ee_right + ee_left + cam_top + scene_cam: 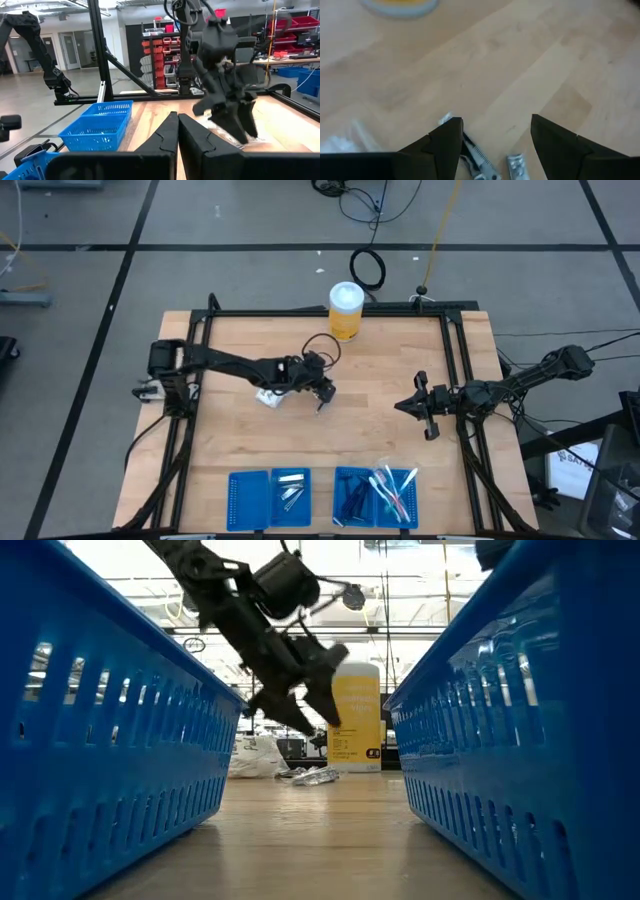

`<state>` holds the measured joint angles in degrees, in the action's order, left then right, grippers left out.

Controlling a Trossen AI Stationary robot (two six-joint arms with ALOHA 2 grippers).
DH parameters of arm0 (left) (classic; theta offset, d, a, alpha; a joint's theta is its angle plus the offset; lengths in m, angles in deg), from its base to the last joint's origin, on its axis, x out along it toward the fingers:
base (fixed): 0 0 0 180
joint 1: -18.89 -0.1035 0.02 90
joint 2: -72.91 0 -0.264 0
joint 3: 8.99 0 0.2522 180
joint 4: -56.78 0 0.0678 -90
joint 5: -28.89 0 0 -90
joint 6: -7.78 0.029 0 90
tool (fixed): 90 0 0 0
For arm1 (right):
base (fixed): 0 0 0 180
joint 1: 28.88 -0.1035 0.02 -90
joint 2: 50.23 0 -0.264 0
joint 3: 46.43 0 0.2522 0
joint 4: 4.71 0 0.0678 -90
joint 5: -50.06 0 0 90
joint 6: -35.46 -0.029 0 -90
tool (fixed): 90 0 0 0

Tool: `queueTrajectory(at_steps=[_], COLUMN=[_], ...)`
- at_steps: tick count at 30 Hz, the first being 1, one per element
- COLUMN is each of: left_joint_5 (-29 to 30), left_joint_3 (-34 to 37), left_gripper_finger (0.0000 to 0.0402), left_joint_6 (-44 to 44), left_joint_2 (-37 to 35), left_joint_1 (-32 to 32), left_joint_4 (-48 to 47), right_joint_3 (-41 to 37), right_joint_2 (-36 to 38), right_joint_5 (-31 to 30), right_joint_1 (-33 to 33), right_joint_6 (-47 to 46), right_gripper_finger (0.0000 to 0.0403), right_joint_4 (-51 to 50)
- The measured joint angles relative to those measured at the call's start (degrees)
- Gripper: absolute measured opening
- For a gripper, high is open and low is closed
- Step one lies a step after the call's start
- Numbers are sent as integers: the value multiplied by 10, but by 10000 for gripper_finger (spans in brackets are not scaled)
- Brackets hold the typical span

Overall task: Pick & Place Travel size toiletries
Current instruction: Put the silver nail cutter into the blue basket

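Here, the left hand (pixel 322 392) hangs released above small toiletries (pixel 480 160) on the worktop (pixel 380 380), poised to pick one. The right hand (pixel 425 420) waits clenched, empty, near the edge.

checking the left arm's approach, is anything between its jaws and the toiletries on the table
Nothing visible. The left gripper hangs open just above the silver tube and the clear-wrapped packet on the bare table.

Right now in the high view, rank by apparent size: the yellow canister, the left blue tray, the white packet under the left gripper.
1. Left blue tray, largest.
2. Yellow canister.
3. White packet, smallest, partly hidden by the left gripper, so it may be larger.
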<state>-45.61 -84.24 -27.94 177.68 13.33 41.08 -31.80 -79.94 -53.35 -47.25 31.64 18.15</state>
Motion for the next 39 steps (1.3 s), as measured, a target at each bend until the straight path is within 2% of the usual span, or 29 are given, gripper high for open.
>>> queueTrajectory(at_steps=[9, 15, 22, 31, 36, 39], left_joint_5=[1, 11, 9, 6, -11, -17], left_joint_3=[0, -2, -2, -1, 1, 5], left_gripper_finger=[201, 187, 156, 34, 28, 36], left_joint_6=[-43, -44, -24, -15, 33, 65], left_joint_2=[78, 104, 105, 105, 93, 62], left_joint_1=[-7, -8, -4, 0, 2, 13], left_joint_4=[6, 12, -7, -6, 13, 13], right_joint_3=[0, 0, 0, 0, 0, 0], right_joint_2=[-1, -1, -1, -1, -1, -1], right_joint_5=[0, 0, 0, 0, 0, 0], right_joint_1=[0, 0, 0, 0, 0, 0], right_joint_6=[0, 0, 0, 0, 0, 0], right_gripper_finger=[4, 4, 4, 4, 4, 4], right_joint_4=[0, 0, 0, 0, 0, 0])
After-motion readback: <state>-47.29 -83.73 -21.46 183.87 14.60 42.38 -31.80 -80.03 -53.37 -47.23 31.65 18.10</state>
